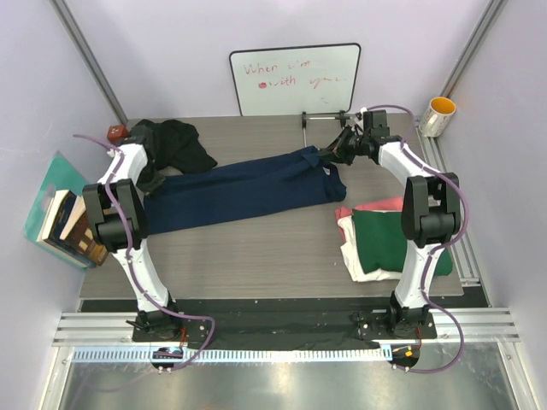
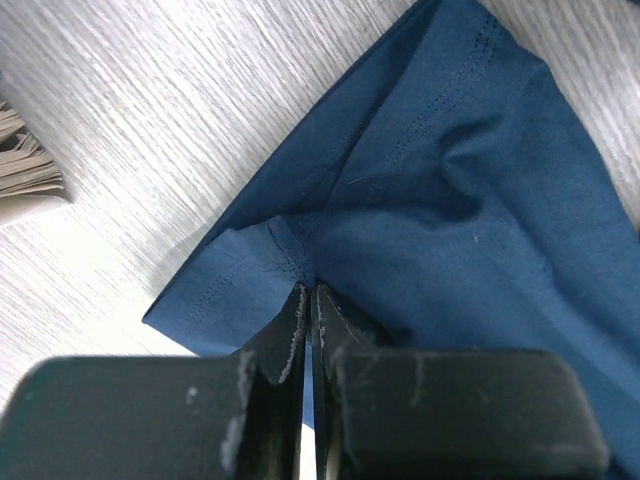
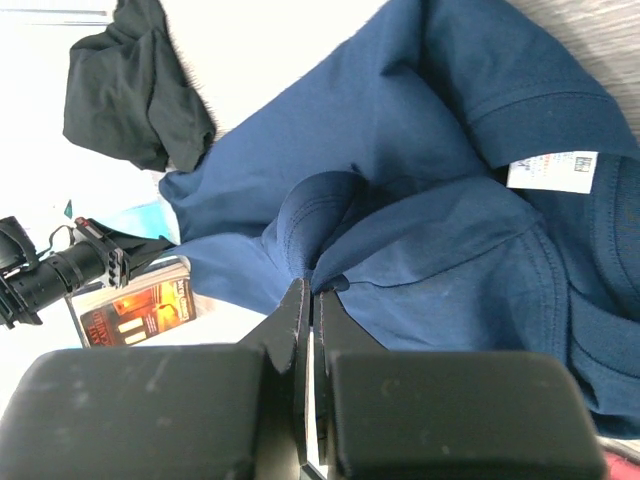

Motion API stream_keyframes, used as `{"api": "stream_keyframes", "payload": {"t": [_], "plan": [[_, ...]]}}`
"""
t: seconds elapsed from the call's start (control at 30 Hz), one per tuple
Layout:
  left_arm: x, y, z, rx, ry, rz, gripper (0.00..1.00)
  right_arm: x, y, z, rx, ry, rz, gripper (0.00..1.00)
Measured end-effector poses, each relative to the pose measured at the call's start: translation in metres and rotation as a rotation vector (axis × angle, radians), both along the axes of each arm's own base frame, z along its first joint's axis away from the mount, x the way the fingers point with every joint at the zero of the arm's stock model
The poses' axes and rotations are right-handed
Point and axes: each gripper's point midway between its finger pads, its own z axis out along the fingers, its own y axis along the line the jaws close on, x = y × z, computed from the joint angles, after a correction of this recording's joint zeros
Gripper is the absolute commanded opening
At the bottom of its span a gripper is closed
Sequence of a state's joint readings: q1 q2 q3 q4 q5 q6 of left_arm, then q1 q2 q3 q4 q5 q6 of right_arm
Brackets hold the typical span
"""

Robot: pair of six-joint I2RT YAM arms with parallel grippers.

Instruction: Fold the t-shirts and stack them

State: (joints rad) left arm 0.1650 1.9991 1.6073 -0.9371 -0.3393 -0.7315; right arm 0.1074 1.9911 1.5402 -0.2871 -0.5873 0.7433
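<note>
**Navy shirt pinched at both ends**

The navy shirt (image 1: 248, 190) lies stretched in a long band across the middle of the surface (image 1: 256, 256), running from the left side up toward the far right. The left end effector (image 2: 308, 295) is clenched on the cloth at a stitched seam near the hem. The right end effector (image 3: 310, 290) is clenched on a raised fold of the same shirt, close to the collar and its white label (image 3: 552, 170).

A black shirt (image 1: 175, 141) sits crumpled at the far left, just beyond the navy one. At the near right is a stack: a green shirt (image 1: 380, 239) on top, a cream-white shirt (image 1: 359, 260) beneath it, and a pink-red shirt (image 1: 376, 205) showing at the far edge.

A whiteboard (image 1: 295, 79) leans against the back wall, books (image 1: 68, 226) stand off the left edge, and a yellow cup (image 1: 438, 115) sits at the far right.
</note>
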Motion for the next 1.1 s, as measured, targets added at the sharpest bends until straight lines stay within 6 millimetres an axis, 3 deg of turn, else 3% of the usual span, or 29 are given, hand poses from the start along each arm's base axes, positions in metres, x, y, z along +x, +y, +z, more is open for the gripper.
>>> {"api": "stream_keyframes", "payload": {"t": [0.23,0.5,0.57,0.67,0.93,1.1], "plan": [[0.001,-0.002,-0.013,-0.003,0.037,-0.018,0.25,-0.001,-0.001,-0.013,-0.008,0.033,-0.004,0.01],[-0.002,0.002,-0.012,0.031,0.066,-0.013,0.33,0.006,0.002,-0.02,-0.019,0.038,0.002,0.01],[-0.002,0.004,-0.01,0.045,0.067,-0.01,0.4,0.01,0.003,-0.021,-0.021,0.037,-0.001,0.11],[-0.003,0.007,-0.007,0.063,0.073,-0.006,0.42,0.017,0.002,-0.022,-0.029,0.032,-0.008,0.29],[-0.011,0.02,0.009,0.141,0.09,0.012,0.45,0.037,0.001,-0.013,-0.043,-0.002,-0.032,0.36],[-0.012,0.003,0.039,0.109,-0.014,-0.03,0.47,0.051,0.001,0.011,-0.04,-0.066,-0.041,0.4]]}}
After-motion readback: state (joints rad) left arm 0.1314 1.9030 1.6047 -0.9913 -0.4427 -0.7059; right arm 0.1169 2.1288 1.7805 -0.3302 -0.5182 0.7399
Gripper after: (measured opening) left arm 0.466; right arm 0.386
